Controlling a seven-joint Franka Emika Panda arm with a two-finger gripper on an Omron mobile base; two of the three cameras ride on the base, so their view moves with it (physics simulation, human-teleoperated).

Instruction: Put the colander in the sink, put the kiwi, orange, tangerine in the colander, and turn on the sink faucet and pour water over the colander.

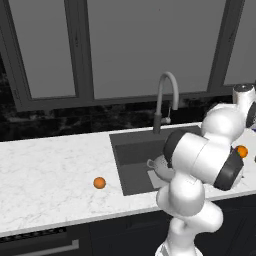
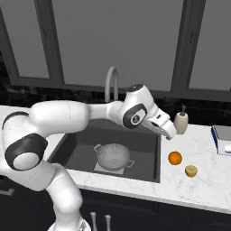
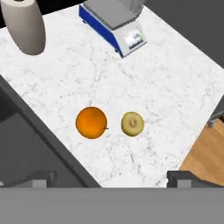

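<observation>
The silver colander [image 2: 113, 156] sits upright in the dark sink [image 2: 81, 149], and its rim peeks out beside my arm [image 1: 158, 166]. An orange [image 3: 91, 123] and a yellowish-green kiwi [image 3: 132, 124] lie side by side on the marble counter right of the sink, also seen from the base as orange [image 2: 175, 158] and kiwi [image 2: 191, 171]. My gripper [image 2: 168, 133] hovers above them, open and empty, with its fingertips [image 3: 41, 179] spread wide. A smaller orange fruit, likely the tangerine [image 1: 99, 183], rests on the counter left of the sink. The faucet [image 1: 167, 97] arches over the basin with no water running.
A beige soap bottle [image 2: 181, 122] stands behind the fruit near the sink's back right corner. A blue and grey kitchen scale [image 3: 116, 24] sits further right. The counter's front edge drops to a wooden floor [image 3: 205, 153]. Dark windows back the counter.
</observation>
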